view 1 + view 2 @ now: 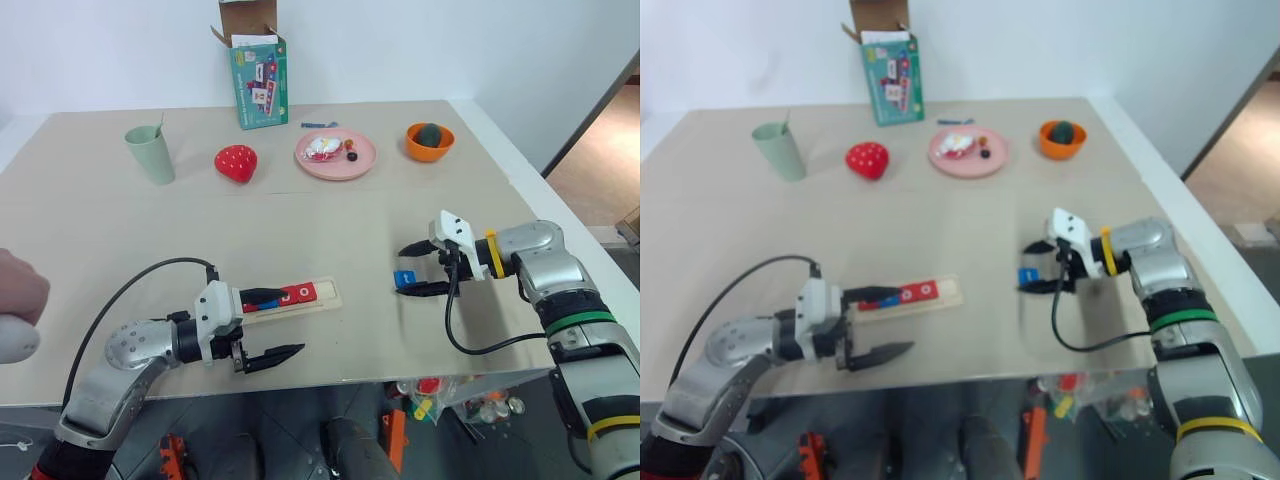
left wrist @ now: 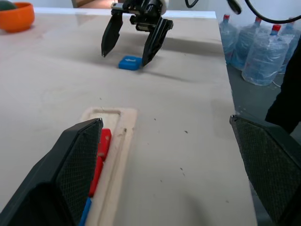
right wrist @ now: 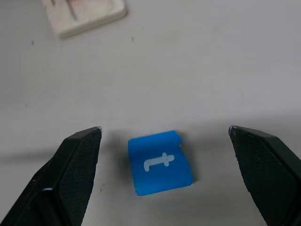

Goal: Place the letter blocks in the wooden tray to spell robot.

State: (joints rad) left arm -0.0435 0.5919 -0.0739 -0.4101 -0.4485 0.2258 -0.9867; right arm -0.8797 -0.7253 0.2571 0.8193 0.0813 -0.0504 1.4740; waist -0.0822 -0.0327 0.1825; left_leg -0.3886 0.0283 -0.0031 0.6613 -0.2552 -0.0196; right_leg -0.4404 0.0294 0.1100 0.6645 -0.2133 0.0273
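Jaws apart on both: right gripper [image 1: 421, 270] straddles blue t block [image 3: 161, 162] flat on tabletop [image 1: 300, 230], near wooden tray [image 1: 322, 300]. Prob. light, rigid, thin; pinch opposite edges.

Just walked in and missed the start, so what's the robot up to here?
It is spelling a word with letter tiles in a wooden tray. Red and blue tiles already lie in the tray, whose end slot is bare. The right pincer hangs open around the blue "t" tile lying flat on the table, not gripping it. The left pincer, open and holding nothing, sits by the tray.
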